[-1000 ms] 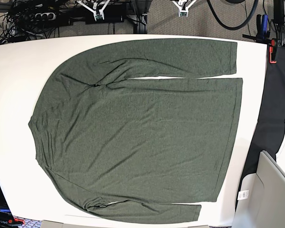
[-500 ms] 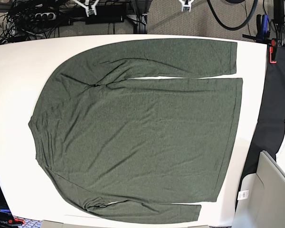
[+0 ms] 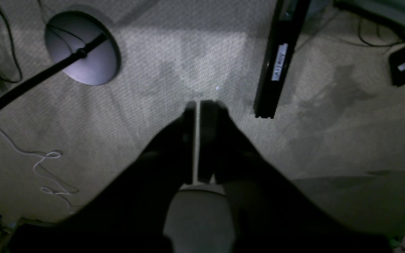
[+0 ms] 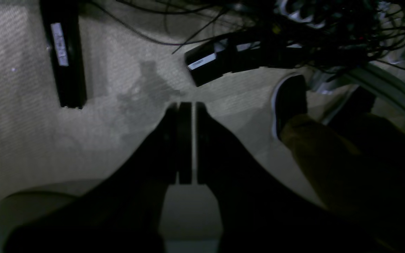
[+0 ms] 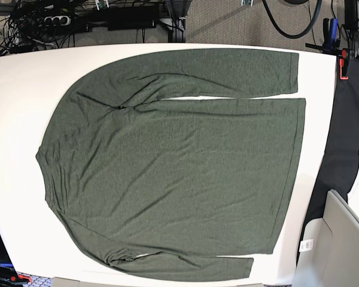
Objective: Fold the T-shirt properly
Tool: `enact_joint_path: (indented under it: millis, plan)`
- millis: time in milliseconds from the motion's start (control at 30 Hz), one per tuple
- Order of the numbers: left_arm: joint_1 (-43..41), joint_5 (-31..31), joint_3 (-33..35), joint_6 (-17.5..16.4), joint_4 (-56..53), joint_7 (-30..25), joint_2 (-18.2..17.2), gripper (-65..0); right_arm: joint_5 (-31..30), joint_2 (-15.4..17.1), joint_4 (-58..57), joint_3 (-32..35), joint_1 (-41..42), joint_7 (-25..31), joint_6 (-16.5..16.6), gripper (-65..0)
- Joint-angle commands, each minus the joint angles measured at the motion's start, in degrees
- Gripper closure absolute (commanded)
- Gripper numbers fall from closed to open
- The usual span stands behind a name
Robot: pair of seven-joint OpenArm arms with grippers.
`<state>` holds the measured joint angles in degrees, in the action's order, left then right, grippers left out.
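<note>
T-shirt (image 5: 179,167) lies flat on the tabletop (image 5: 18,95), long axis left-right, collar left in base view. I see the left hand (image 3: 199,105) and right hand (image 4: 185,105) both pinched closed, empty, over floor beyond the shirt's far sleeve, neither nearer.

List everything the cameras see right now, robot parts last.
T-shirt: one, olive green, spread flat on the table, sleeves along its sides.
Table: one, white, under the T-shirt.
Black cloth: one, hanging at the table's right edge in the base view.
Clamp: one, red and black, table's far right corner.
Shoe: one, dark with a white sole, on the carpet.
Round base: one, grey, on the carpet.
Left claw: one, dark, shut, over the carpet.
Right claw: one, dark, shut, over the carpet.
</note>
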<state>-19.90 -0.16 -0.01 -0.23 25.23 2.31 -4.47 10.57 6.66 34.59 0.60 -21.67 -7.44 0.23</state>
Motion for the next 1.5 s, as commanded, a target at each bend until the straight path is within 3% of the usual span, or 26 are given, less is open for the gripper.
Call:
enact_joint_path:
  millis: [0,467,800,1000,1200,1467]
  plan:
    - [-1.9,0.1,0.0,0.2,1.5,-0.4,-0.6,0.0,0.0,0.4,2.2,-0.2,-1.9,0.5,0.0,0.0]
    - [-15.5,0.0,-0.2,0.2,26.5,0.1,-1.4,0.0,-0.2,5.3,29.9,-0.4,-16.7,0.5,0.0,0.0]
    - [-26.7,-0.1,-3.1,0.3,45.1,0.2,-1.0,0.0,-0.2,5.4,47.7,-4.0,-25.8,0.4,-0.1,0.0]
    - [-28.2,-6.6,-8.1,0.3,52.7,0.5,-1.1,0.0,0.1,5.5,57.8,-6.3,-30.1,0.2,-0.1,0.0]
    - [-31.7,-11.1,-8.7,0.3,65.0,5.5,-1.3,0.0,0.1,7.2,64.8,-6.3,-33.2,0.1,-0.1,0.0]
    - [-34.5,-14.9,-12.3,0.3,78.9,11.6,-1.3,0.0,0.1,7.1,74.2,-9.7,-36.5,0.1,-0.1,0.0]
